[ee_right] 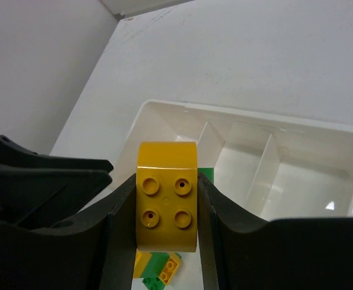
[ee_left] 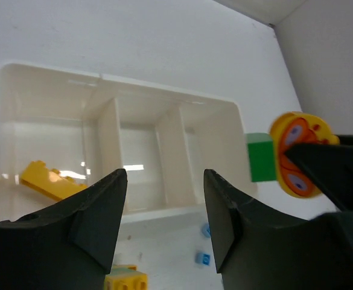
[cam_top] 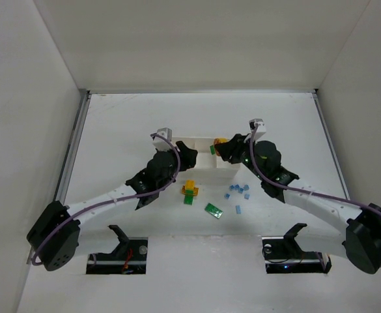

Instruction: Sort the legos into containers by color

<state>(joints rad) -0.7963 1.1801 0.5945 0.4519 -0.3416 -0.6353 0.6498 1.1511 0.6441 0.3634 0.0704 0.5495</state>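
The white tray point(ee_right: 309, 181) lies just ahead of both pincers, crowding them. The left gripper point(ee_left: 164, 184), jaws apart and empty, might get bumped by the right gripper point(ee_right: 167, 184), which is clamped on a yellow brick point(ee_right: 166, 211) with a green brick point(ee_left: 260, 157) stuck to its far side (released together, the colours would mix).

Tight over the white tray point(ee_left: 170, 92): left gripper point(cam_top: 189, 155) hangs above its left end, right gripper point(cam_top: 221, 149) with a clamped yellow brick point(ee_right: 166, 196) blocks its right end. Yellow-green bricks point(cam_top: 190, 190), a green plate point(cam_top: 213, 210) and blue bricks point(cam_top: 237, 191) litter the table point(cam_top: 112, 130) just nearside; far edge open.
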